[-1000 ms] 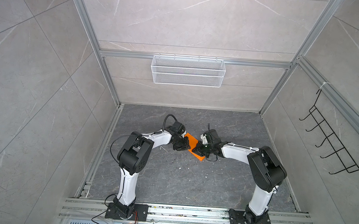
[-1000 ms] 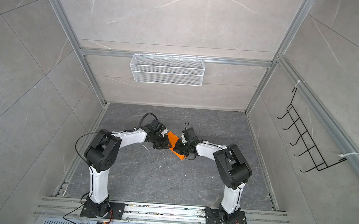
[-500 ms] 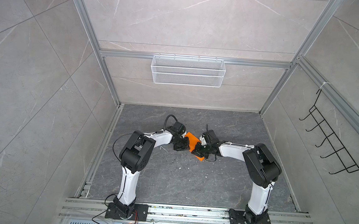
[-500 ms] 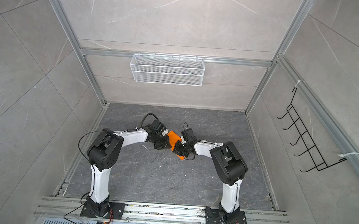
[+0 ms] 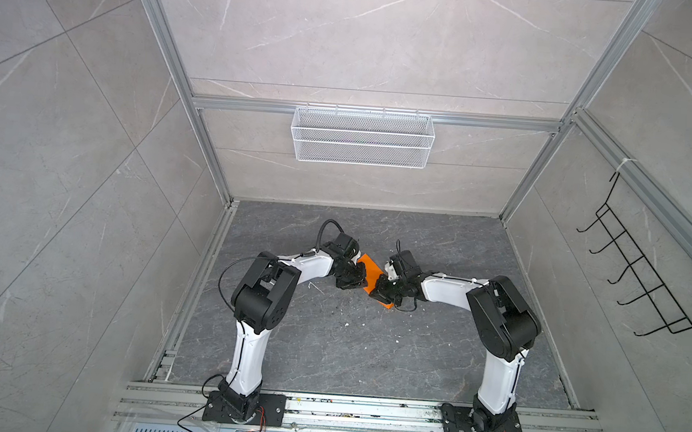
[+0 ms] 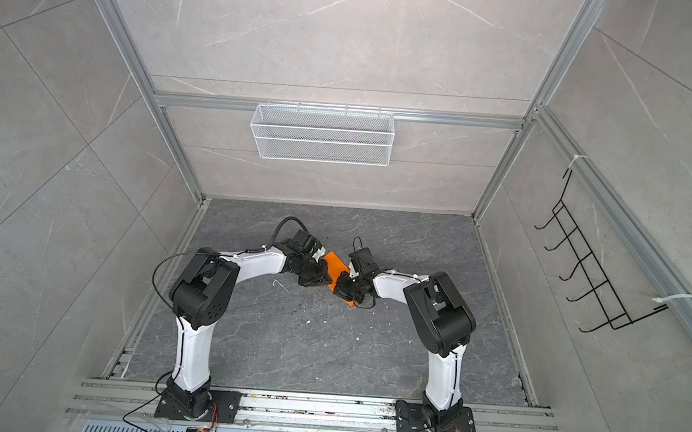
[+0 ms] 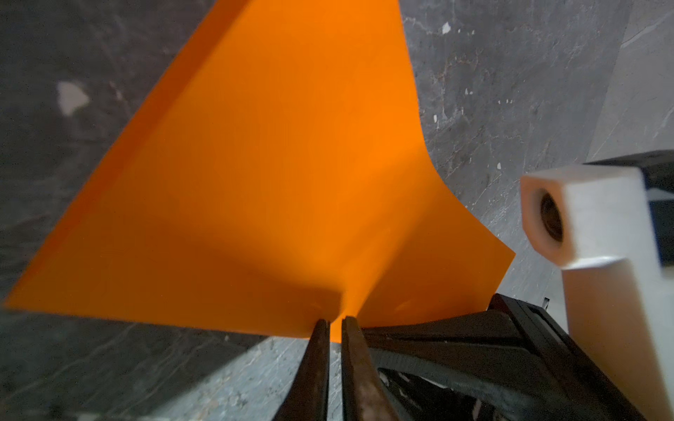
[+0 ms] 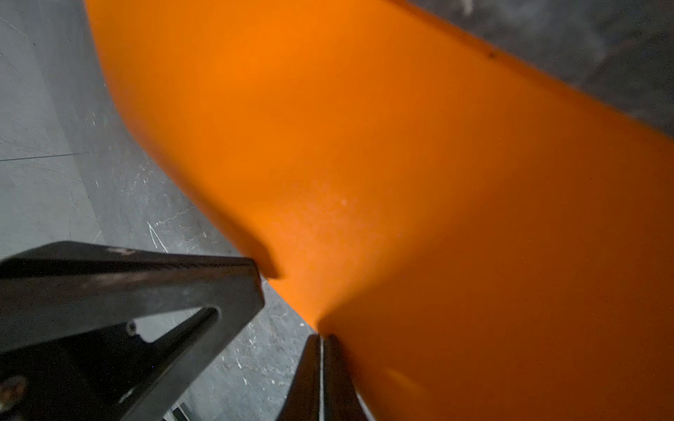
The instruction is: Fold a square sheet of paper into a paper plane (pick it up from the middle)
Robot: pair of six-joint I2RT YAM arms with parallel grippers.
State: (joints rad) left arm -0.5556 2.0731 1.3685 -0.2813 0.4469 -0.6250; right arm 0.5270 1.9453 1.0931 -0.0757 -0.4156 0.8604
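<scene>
The square sheet of paper [image 5: 369, 268] [image 6: 334, 263] is bright orange and sits mid-table between my two grippers in both top views. My left gripper [image 5: 359, 284] [image 6: 324, 280] meets it from the left, my right gripper [image 5: 381, 291] [image 6: 342, 288] from the right. In the left wrist view the left gripper [image 7: 335, 322] is shut on the sheet's near edge, and the sheet [image 7: 273, 182] buckles upward from the pinch. In the right wrist view the right gripper [image 8: 321, 339] is shut on a raised, curved edge of the sheet [image 8: 401, 182]. No paper plane is in view.
A white wire basket [image 5: 362, 137] hangs on the back wall and a black hook rack [image 5: 639, 283] on the right wall. Small white specks [image 5: 345, 324] lie on the dark table. The two grippers' bodies stand very close together [image 7: 583, 226] [image 8: 146, 284].
My left jaws have closed onto the sheet's edge. The right gripper stays shut on the sheet; its arm shifted slightly. The paper has stayed between the two grippers.
</scene>
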